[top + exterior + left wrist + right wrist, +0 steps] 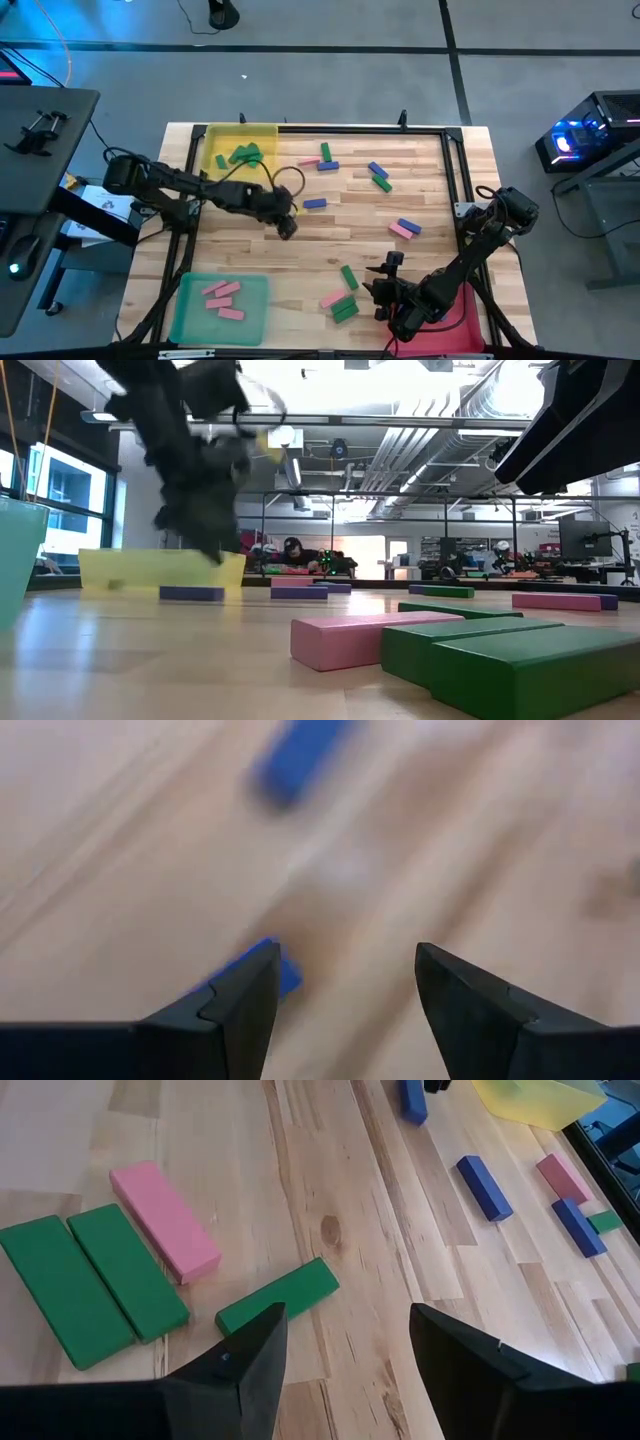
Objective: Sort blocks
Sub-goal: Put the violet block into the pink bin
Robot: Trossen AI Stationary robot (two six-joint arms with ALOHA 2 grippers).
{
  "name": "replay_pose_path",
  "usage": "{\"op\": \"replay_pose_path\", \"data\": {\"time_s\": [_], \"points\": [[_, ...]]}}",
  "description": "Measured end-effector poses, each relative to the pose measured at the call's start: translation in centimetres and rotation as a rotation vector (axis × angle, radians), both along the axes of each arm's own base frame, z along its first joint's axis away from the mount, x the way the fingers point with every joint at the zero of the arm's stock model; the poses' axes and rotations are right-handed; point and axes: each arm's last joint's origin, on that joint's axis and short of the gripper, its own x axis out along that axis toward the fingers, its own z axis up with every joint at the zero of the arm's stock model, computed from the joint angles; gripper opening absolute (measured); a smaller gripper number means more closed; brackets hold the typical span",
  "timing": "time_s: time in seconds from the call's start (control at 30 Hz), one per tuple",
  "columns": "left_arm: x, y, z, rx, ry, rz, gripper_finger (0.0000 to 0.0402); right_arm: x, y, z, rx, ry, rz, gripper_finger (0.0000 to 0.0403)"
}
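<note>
Left gripper above table centre-left, near yellow tray at far-left corner; fingers apart, nothing between, blue block just beside. Right gripper near front edge, fingers spread, empty, over green block. Blocks scattered across tabletop; pink ones in green tray, front-left corner.

A wooden table carries three trays: yellow tray at a far corner, green tray and red tray at the near corners.
</note>
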Motion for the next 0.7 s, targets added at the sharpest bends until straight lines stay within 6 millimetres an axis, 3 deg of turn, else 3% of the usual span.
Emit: {"op": "replay_pose_path", "data": {"time_s": [0.2,0.37,0.57,0.7], "points": [[0.7,-3.3,1.1,0.146,-0.049,-0.311,0.0217,0.0,0.0,0.0,0.001,-0.001,0.0,0.0196],[0.0,-4.8,-0.3,0.358,0.034,-0.57,0.0217,0.0,0.0,0.0,0.002,-0.002,0.0,0.0196],[-0.6,-3.0,-3.0,0.469,0.159,-0.463,0.0217,0.0,0.0,0.0,0.003,-0.003,0.001,0.0196],[-0.4,-1.4,-4.5,0.396,0.163,-0.413,0.0217,0.0,0.0,0.0,0.002,-0.002,0.001,0.0196]]}}
